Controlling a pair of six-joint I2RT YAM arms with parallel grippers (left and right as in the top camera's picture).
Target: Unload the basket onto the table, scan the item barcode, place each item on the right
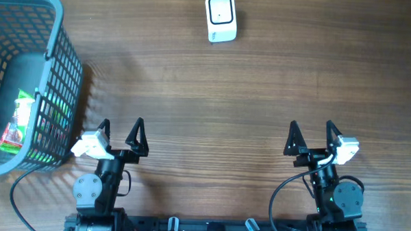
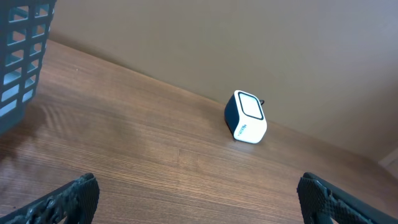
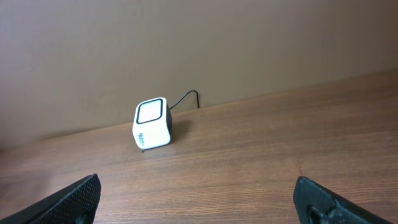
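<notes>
A white barcode scanner (image 1: 220, 18) with a dark window stands at the far edge of the wooden table, also seen as the scanner (image 2: 245, 117) and the scanner (image 3: 152, 123). A green and white packaged item (image 1: 20, 119) lies inside the grey plastic basket (image 1: 58, 28) at the left. My left gripper (image 1: 120, 128) sits near the front edge, just right of the basket, open and empty. My right gripper (image 1: 310, 135) rests open and empty at the front right. Both point toward the scanner, far from it.
The basket's corner (image 2: 22, 56) fills the upper left of the left wrist view. A black cable (image 3: 185, 98) runs from the scanner toward the wall behind the table. Bare wooden tabletop (image 1: 212, 109) lies between the grippers and the scanner.
</notes>
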